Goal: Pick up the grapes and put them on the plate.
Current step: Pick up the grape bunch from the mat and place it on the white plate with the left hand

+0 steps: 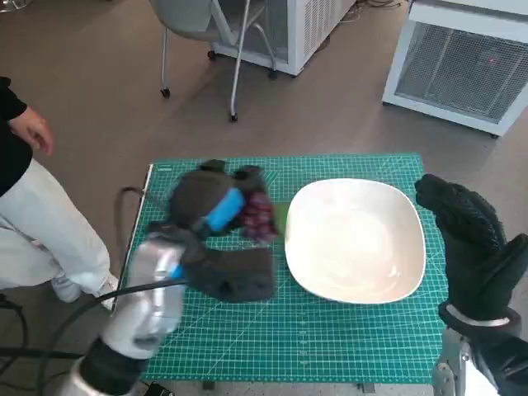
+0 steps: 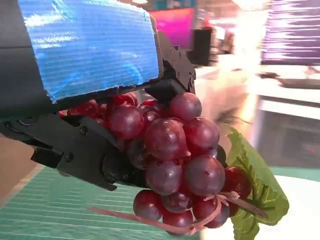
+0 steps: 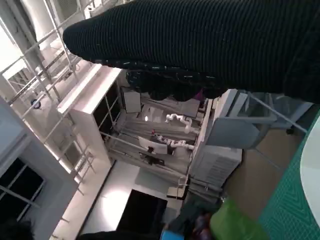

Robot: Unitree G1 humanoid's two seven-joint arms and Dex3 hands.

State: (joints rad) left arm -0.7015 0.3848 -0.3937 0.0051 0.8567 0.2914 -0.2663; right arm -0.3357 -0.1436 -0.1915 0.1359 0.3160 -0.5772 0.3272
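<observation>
Grapes (image 2: 175, 165) are gripped by the left hand (image 1: 206, 206), frame centre-left; plate (image 1: 355, 241) centre-right; right hand (image 1: 470, 231) spread, holding nothing.

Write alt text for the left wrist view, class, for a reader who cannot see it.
The left hand, black with blue tape over its back, holds a bunch of red grapes with a green leaf above a green cutting mat. Its black fingers wrap the bunch; the room behind is blurred.
</observation>
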